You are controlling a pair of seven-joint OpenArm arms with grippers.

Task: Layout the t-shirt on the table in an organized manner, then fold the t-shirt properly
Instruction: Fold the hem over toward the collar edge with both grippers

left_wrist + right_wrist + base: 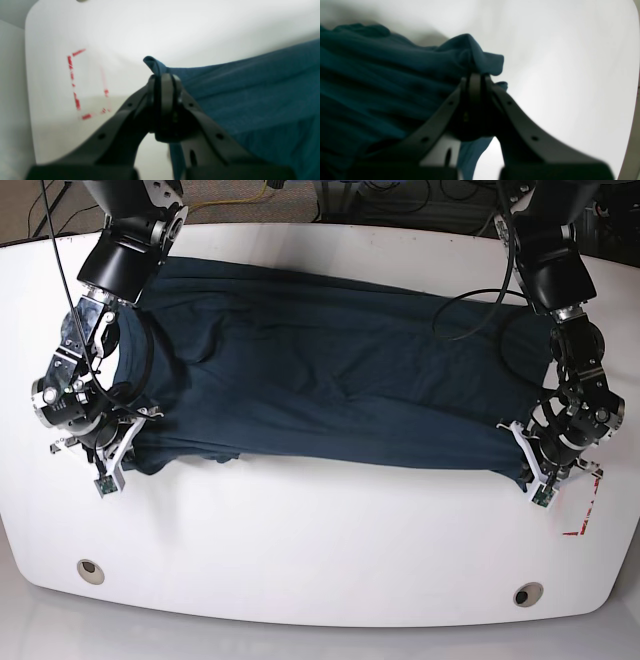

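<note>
Nearest in the base view, the table [300, 570] shows bare white surface with two round grommets [90, 570] close to its near edge, one toward the left and one toward the right. A red tape mark [585, 510] sits at the near right, just beside the left gripper [528, 462].

Further in, the t-shirt [330, 370] lies spread across the middle of the table, stretched from left to right, with shallow wrinkles running along it and its near edge pulled into a fairly straight line.

The left gripper, at the right of the scene, is clamped on the shirt's near right corner; in its wrist view a small fold of fabric pokes up past the closed fingertips [165, 80]. Its arm [555, 270] reaches in from the far right and bends downward at the wrist.

The right gripper [128, 452], at the left of the scene, is pinched tight on the near left corner, a bunched lump of cloth standing above it in its wrist view. Its arm [125, 255] comes down from the far left corner, with the wrist angled toward the near edge.
</note>
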